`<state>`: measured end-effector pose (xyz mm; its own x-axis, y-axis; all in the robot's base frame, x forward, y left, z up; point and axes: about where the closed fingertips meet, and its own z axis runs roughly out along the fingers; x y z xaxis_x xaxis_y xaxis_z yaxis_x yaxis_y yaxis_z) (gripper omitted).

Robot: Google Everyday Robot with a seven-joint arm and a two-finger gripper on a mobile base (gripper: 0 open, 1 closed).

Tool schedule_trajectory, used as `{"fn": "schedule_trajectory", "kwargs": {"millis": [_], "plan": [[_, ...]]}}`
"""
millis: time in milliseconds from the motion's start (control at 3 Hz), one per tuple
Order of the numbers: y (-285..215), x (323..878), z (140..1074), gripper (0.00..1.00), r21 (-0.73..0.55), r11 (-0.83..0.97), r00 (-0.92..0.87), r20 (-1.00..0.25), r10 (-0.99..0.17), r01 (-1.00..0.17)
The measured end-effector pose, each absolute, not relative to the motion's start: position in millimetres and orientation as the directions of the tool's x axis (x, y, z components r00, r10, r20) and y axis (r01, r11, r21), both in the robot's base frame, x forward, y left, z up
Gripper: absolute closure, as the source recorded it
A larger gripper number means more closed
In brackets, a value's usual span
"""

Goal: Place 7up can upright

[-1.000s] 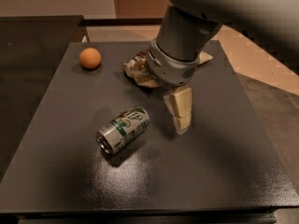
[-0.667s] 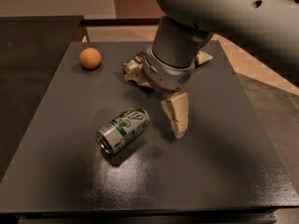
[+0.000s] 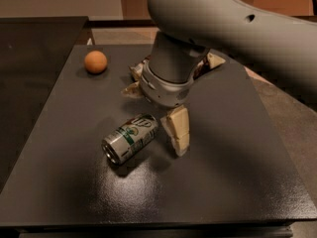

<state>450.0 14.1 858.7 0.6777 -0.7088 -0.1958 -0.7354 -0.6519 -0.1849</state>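
The 7up can (image 3: 130,138) lies on its side on the dark table (image 3: 64,182), a silver can with a green-and-white label. Its open end faces the front left and its other end points toward the gripper. My gripper (image 3: 177,133) hangs from the big grey arm (image 3: 218,19) and is low over the table, just to the right of the can's far end, very close to it or touching it. It holds nothing that I can see.
An orange ball (image 3: 95,62) sits at the table's back left. A brown-and-white snack bag (image 3: 134,76) lies behind the arm, mostly hidden by it. A second dark surface (image 3: 29,53) adjoins on the left. The floor is to the right.
The gripper has moved left and lower, closing in on the can's end. The can, ball and bag have stayed where they were.
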Motion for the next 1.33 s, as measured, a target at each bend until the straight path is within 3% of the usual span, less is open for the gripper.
{"fn": "schedule_trajectory", "kwargs": {"millis": [667,1000,1333], "plan": [[40.2,438.3,855.3,0.0,-0.185,-0.697,0.721,-0.194,-0.665,-0.693],[42.6,438.7,852.7,0.16,-0.185,-0.704,0.728,-0.179,-0.662,-0.685],[43.0,439.2,850.4,0.4,-0.181,-0.711,0.734,-0.166,-0.659,-0.679]]}}
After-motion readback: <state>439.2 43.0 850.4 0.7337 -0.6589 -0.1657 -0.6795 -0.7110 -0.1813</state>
